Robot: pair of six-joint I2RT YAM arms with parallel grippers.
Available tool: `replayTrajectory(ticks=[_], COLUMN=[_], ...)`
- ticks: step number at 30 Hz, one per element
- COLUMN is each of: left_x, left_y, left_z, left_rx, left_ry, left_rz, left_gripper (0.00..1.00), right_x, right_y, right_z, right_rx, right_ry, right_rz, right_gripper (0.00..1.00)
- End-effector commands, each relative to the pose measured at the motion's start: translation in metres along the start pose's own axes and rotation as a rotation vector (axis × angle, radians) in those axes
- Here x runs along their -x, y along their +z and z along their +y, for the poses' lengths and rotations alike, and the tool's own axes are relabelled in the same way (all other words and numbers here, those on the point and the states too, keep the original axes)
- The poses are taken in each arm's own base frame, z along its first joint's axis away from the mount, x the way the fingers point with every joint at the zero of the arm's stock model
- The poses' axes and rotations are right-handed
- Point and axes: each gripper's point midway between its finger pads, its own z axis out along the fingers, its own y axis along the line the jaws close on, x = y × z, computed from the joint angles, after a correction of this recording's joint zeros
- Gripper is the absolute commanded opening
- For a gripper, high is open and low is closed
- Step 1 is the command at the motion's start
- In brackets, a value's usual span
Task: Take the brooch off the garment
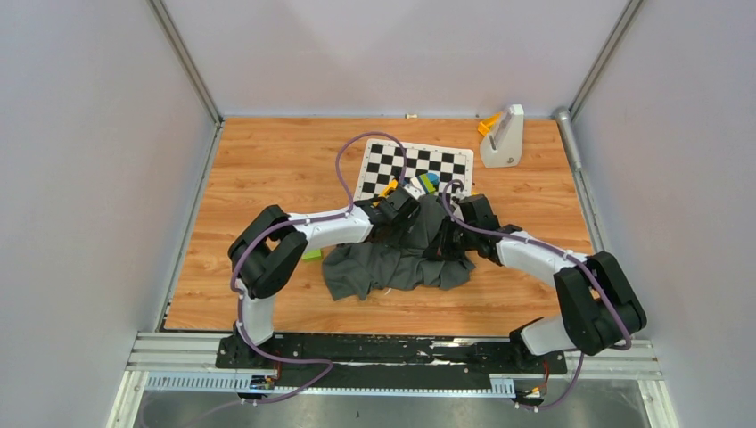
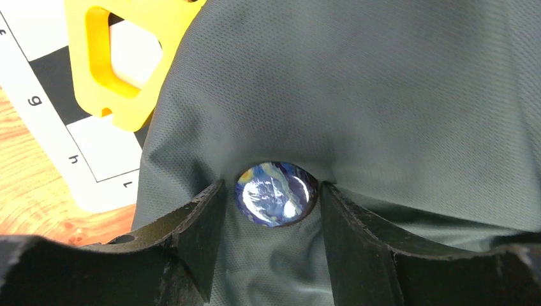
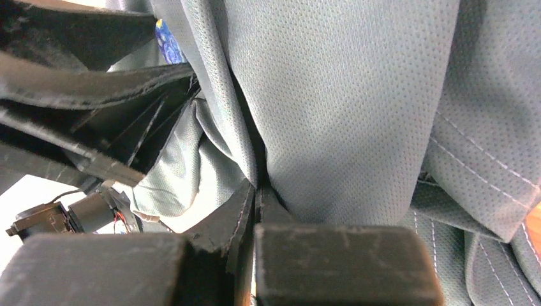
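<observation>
Nearest, black left gripper (image 2: 273, 192) fingers either side of round glossy blue-swirled brooch (image 2: 275, 194); merely bracketing, not clamped. Not yet off: pinned in large dark grey soft fabric garment (image 2: 383, 95), bunched on wooden table (image 1: 267, 160) beside black-and-white chequered board (image 1: 441, 160). Right gripper (image 3: 258, 191) pressed together on a garment fold. Reached and braced, seemingly; pulling free left to do.
</observation>
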Motion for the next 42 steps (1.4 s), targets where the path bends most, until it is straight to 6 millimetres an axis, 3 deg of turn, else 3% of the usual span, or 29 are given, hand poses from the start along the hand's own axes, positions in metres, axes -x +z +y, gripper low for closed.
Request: replayTrajectory(ticks=[1,4,10,13,18,24,31,34,37,42], left_x=[0.002,-0.007,0.000,0.000,-0.009,-0.021,-0.034,-0.035,-0.037,-0.031], left_y=[0.010,0.015,0.006,0.004,-0.002,-0.011,-0.007,-0.009,-0.009,-0.018], left_z=[0.003,0.006,0.001,0.002,0.003,0.009,0.011,0.010,0.010,0.009], left_rx=[0.004,-0.011,-0.097,-0.098,-0.055,0.049,0.140,0.152,0.155,0.133], left_ry=[-0.029,-0.055,-0.107,-0.100,-0.069,-0.019,0.034,0.048,0.046,0.039], left_rz=[0.008,0.036,-0.003,0.008,0.053,0.081,0.113,0.116,0.125,0.111], left_gripper=[0.64,0.63,0.65,0.60,0.69,0.71,0.69,0.60,0.43,0.40], right_x=[0.007,0.007,0.006,0.004,0.004,0.004,0.005,0.005,0.006,0.007], right_y=[-0.011,-0.014,-0.018,-0.018,-0.019,-0.018,-0.018,-0.017,-0.017,-0.017], right_z=[0.009,0.008,0.001,0.000,0.001,0.004,0.003,0.003,0.004,0.005], right_rx=[0.039,0.031,0.011,0.013,0.018,0.026,0.024,0.024,0.025,0.029], right_ry=[-0.034,-0.037,-0.036,-0.033,-0.034,-0.032,-0.028,-0.025,-0.024,-0.026], right_rz=[-0.049,-0.060,-0.060,-0.055,-0.056,-0.048,-0.047,-0.047,-0.049,-0.049], right_gripper=[0.00,0.00,0.00,0.00,0.00,0.00,0.00,0.00,0.00,0.00])
